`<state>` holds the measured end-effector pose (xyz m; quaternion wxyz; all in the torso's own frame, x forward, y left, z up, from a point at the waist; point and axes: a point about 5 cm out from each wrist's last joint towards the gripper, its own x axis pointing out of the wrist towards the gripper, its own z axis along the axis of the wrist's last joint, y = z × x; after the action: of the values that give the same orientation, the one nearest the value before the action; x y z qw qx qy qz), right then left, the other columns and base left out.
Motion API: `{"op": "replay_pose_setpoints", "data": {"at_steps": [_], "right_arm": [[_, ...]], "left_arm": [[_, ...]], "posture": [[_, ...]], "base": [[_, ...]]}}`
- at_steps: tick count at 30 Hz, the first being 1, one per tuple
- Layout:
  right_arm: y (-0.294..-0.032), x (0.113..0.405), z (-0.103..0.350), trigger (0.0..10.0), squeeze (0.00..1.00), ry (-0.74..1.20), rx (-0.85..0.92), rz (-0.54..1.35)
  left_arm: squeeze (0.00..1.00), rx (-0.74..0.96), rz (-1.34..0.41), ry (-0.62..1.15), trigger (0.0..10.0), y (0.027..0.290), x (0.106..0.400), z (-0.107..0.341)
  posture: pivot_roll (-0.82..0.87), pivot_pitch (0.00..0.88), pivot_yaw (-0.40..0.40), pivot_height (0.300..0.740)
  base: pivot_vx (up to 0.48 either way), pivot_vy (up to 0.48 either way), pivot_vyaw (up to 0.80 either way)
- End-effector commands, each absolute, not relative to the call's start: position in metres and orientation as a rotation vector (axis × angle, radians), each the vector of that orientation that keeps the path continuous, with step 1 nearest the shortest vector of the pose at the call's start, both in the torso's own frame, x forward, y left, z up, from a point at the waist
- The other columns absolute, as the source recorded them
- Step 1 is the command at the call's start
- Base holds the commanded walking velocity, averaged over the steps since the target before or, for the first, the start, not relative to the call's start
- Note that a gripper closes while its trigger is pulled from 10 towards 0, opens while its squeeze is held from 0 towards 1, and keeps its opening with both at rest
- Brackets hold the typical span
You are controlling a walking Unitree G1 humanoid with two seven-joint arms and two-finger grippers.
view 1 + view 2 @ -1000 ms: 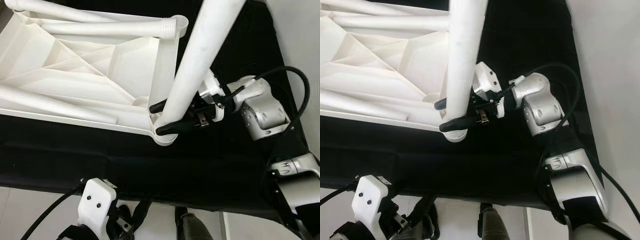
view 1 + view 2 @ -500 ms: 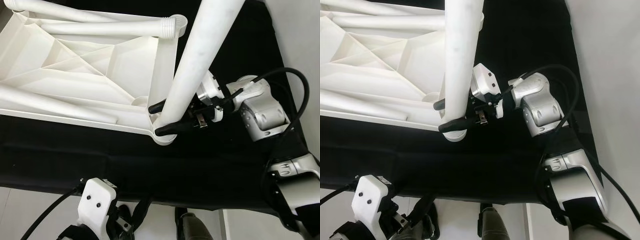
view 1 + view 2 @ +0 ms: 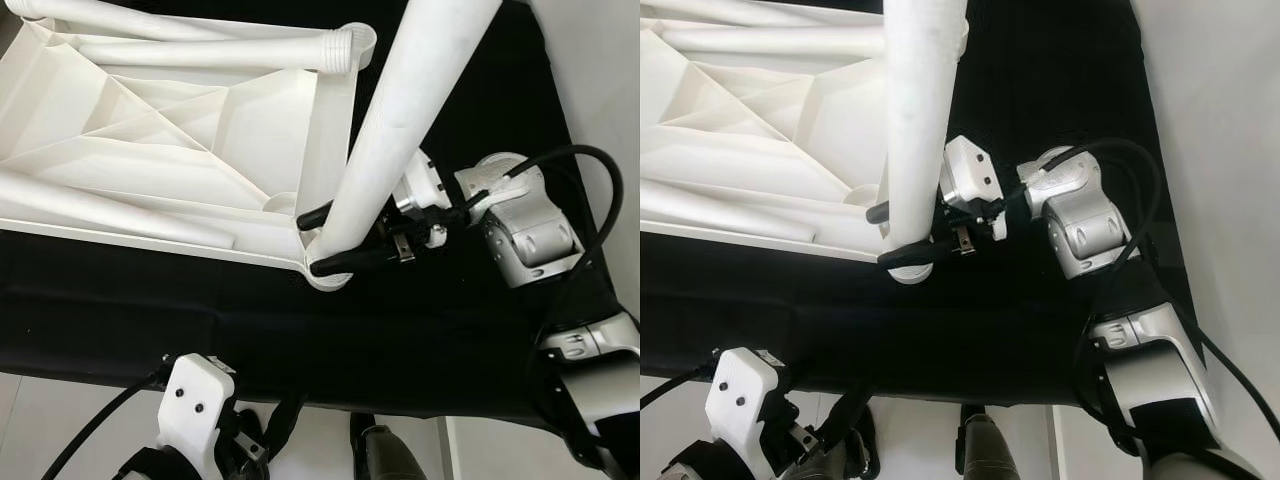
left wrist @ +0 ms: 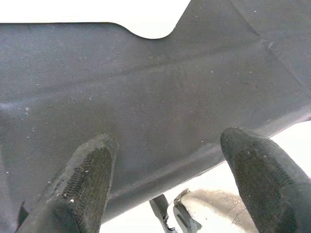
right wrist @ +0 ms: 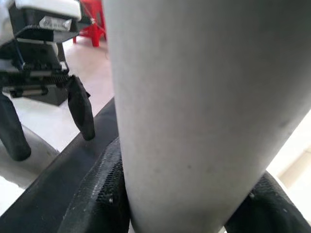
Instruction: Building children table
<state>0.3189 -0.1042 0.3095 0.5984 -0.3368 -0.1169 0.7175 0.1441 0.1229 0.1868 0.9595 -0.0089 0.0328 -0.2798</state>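
White plastic table top lies upside down on a black cloth, filling the upper left of the left eye view, its ribbed underside facing up. Two loose white legs rest across its far edge. A third white table leg rises steeply from the top's near right corner socket toward the upper middle of the frame. The right gripper, at centre frame, has its two black fingers closed around this leg just above the socket, one finger on each side. The silver right arm reaches in from the lower right. The left gripper hangs at the bottom edge, below the cloth.

Right eye view gives the same scene, the leg standing near upright at upper centre.

Left wrist view: two black fingertips spread wide apart, holding nothing, over the dark cloth.

Right wrist view: the white leg sits close up between both black fingers, which press its sides.
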Motion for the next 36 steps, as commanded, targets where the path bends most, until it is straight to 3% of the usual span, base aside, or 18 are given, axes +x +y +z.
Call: {"op": "replay_pose_setpoints", "data": {"at_steps": [1, 9, 14, 16, 26, 30, 36], "right_arm": [[-0.115, 0.325, 0.259, 10.0, 0.0, 0.077, -1.021, 1.643], [-0.114, 0.327, 0.262, 10.0, 0.0, 0.084, -0.898, 1.661], [-0.115, 0.337, 0.275, 10.0, 0.0, 0.123, -0.64, 1.648], [-0.115, 0.337, 0.275, 10.0, 0.0, 0.123, -0.64, 1.648], [-0.109, 0.354, 0.307, 10.0, 0.0, 0.13, -0.132, 1.543], [-0.108, 0.355, 0.311, 10.0, 0.0, 0.104, -0.102, 1.531], [-0.109, 0.344, 0.312, 10.0, 0.0, -0.027, -0.251, 1.594]], "left_arm": [[0.0, -0.038, -0.573, 0.098, 10.0, 0.122, 0.141, 0.183], [0.0, -0.04, -0.572, 0.098, 10.0, 0.122, 0.141, 0.183], [0.0, -0.042, -0.572, 0.099, 10.0, 0.122, 0.142, 0.182], [0.0, -0.042, -0.572, 0.099, 10.0, 0.122, 0.142, 0.182], [0.0, -0.046, -0.571, 0.096, 10.0, 0.121, 0.144, 0.182], [0.0, -0.046, -0.571, 0.095, 10.0, 0.121, 0.144, 0.182], [0.0, -0.044, -0.569, 0.094, 10.0, 0.122, 0.145, 0.182]], "posture": [[-0.02, 0.501, -0.045, 0.74], [-0.02, 0.498, -0.044, 0.74], [-0.03, 0.485, -0.044, 0.74], [-0.03, 0.485, -0.044, 0.74], [-0.03, 0.481, -0.048, 0.74], [-0.03, 0.481, -0.048, 0.74], [-0.03, 0.481, -0.047, 0.74]], "base": [[0.0, 0.0, 0.0], [0.0, 0.0, 0.0], [0.0, 0.0, 0.0], [0.0, 0.0, 0.0], [0.0, 0.0, 0.0], [0.0, 0.0, 0.0], [0.0, 0.0, 0.0]]}}
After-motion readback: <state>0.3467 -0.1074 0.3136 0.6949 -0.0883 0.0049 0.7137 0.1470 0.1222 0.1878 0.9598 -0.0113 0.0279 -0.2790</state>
